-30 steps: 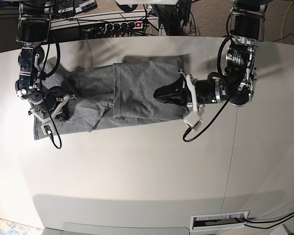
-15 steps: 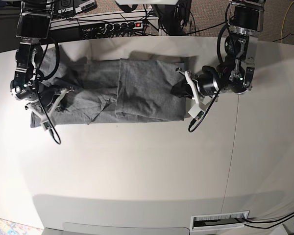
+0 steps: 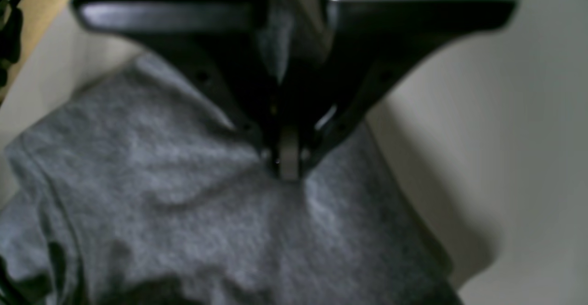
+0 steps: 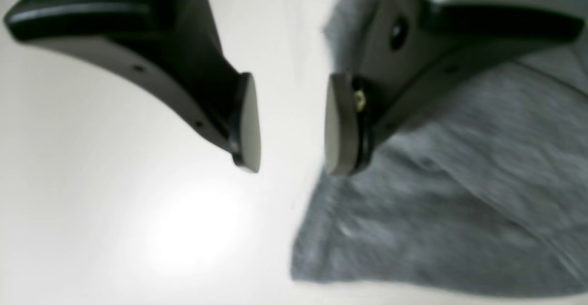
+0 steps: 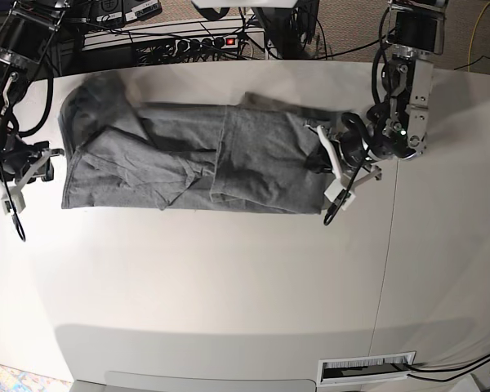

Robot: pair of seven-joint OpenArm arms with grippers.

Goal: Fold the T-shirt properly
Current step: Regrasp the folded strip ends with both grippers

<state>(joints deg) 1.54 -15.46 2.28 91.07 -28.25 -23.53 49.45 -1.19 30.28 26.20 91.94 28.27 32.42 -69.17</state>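
On the pale surface (image 5: 229,278), the left end effector (image 3: 287,167) pinches the T-shirt (image 5: 188,159) edge; the right end effector (image 4: 291,126) hangs spread beside it. Judged mid-straightening; next, regrasp for a fold.

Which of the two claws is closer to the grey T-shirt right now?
Left. The left gripper is pinching the T-shirt; the right gripper is open at its edge.

No legible text, label or number anywhere
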